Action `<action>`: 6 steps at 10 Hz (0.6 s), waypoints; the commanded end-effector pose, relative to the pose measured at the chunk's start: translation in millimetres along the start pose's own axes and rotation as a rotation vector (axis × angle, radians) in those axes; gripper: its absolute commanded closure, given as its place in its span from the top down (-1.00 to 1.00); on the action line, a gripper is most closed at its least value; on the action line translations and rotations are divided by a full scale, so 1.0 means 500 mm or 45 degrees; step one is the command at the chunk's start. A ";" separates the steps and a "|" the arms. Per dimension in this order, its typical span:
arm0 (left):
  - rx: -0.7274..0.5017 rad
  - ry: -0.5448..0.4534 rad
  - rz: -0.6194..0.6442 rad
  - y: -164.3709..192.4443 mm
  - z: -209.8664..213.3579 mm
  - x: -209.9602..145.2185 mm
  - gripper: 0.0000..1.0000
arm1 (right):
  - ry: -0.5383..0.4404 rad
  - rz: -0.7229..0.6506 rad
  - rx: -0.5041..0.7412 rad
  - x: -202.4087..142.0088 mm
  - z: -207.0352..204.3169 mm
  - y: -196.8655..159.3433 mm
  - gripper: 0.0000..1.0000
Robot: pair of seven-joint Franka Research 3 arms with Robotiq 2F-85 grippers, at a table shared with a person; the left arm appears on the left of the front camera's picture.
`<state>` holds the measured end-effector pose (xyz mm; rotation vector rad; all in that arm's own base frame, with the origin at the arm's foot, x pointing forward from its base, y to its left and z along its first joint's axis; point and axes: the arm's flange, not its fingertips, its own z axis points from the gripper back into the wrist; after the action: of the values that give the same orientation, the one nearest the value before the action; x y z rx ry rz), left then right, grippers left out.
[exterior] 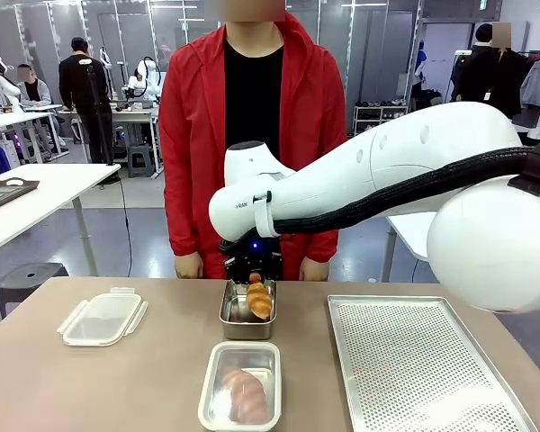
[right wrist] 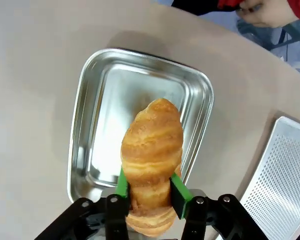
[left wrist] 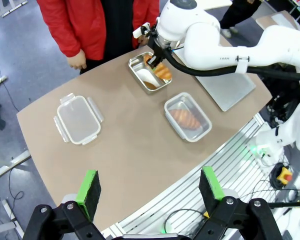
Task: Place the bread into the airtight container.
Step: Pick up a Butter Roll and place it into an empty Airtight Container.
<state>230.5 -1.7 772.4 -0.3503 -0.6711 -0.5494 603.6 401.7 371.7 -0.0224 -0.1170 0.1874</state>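
I am holding a croissant between the green pads of the right gripper, clamped across its lower end while it is hanging just above the steel pan at the far side of the table. It looks light, soft and flaky to me, so I am judging that a squeeze across the thick middle would carry it better than this hold near the tip, and too much pressure would crush the crust. The airtight container is sitting just nearer me than the pan and is already holding one piece of bread, so I am reckoning on the bare strip beside that piece as my landing room. Its walls are low, and so is the pan rim, which should be easy to clear. The perforated tray lies to the right, the lid well off to the left. My left gripper is hovering wide and empty above the near edge.
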 end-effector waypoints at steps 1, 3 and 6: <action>-0.024 -0.002 -0.019 -0.001 0.001 0.000 1.00 | -0.046 -0.044 -0.003 -0.011 -0.023 -0.002 1.00; -0.024 -0.002 -0.019 -0.001 0.001 0.000 1.00 | -0.056 -0.055 0.010 -0.011 -0.028 -0.007 1.00; -0.024 -0.002 -0.019 -0.001 0.001 0.000 1.00 | -0.066 -0.084 0.039 -0.017 -0.042 -0.025 1.00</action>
<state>230.5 -1.7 772.4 -0.3503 -0.6711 -0.5494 608.2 396.5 354.4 -0.0012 -0.1417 0.1690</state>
